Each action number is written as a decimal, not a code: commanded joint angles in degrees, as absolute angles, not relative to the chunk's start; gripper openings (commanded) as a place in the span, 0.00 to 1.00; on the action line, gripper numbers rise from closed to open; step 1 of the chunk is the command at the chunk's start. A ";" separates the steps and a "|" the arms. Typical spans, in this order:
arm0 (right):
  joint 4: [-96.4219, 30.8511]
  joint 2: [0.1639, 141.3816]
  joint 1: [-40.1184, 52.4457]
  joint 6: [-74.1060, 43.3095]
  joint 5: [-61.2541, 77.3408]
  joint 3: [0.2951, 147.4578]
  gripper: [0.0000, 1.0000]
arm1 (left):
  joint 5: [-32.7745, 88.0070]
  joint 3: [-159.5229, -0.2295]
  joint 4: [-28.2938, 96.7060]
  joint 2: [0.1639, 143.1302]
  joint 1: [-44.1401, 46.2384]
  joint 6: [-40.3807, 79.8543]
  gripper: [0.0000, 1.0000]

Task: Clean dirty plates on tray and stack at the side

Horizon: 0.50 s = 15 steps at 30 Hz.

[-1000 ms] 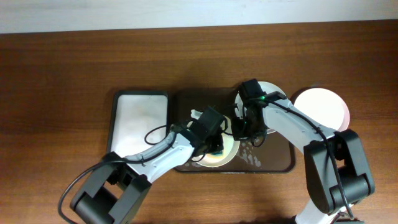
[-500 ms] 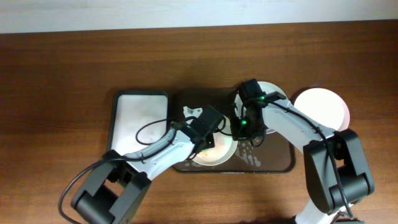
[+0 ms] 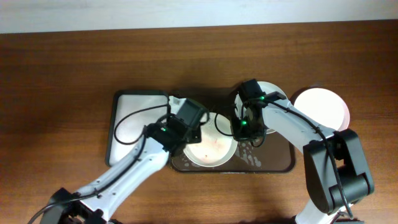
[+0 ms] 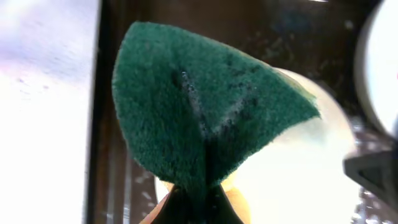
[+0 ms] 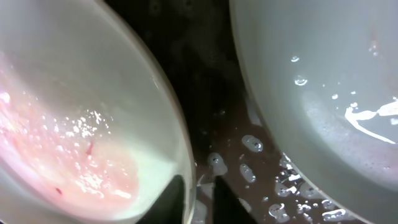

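The tray (image 3: pixel 273 158) lies in the middle of the tabletop (image 3: pixel 62 74), and its floor is wet with white suds. In it, on the left part, lies the cream-white plate (image 3: pixel 214 148), with pink watery smears inside. The left hand (image 4: pixel 198 198) is pinching a folded green sponge (image 4: pixel 199 106) over the left rim of this plate; I cannot tell if the sponge touches it. The right hand (image 5: pixel 200 200) is pressed on the right rim of the same plate, one finger inside and one outside. The mint-green plate (image 3: pixel 272 89) sits at the far right corner of the tray, partly under the right arm. The pinkish-white plate (image 3: pixel 320 107) rests on the tabletop just beside the tray, toward the right edge. A white-bottomed tray (image 3: pixel 140 102) touches the tray on the left.
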<state>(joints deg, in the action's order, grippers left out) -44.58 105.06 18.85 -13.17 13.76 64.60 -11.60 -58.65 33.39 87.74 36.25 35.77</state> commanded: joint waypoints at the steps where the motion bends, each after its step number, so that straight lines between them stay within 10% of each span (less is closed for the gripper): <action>1: -44.58 105.38 19.11 -12.95 12.86 64.31 0.25 | -5.93 -58.65 33.71 87.72 28.64 26.68 0.00; 10: -39.57 105.38 19.14 -12.97 16.67 60.97 0.23 | 3.25 -57.82 34.00 88.23 14.50 18.09 0.00; 15: -39.51 105.38 19.14 -12.97 16.91 60.90 0.04 | 3.22 -56.16 33.95 89.54 14.31 18.09 0.00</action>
<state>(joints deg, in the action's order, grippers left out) -39.70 105.06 18.85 -13.37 15.99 61.58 1.89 -57.65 33.91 87.96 14.55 19.55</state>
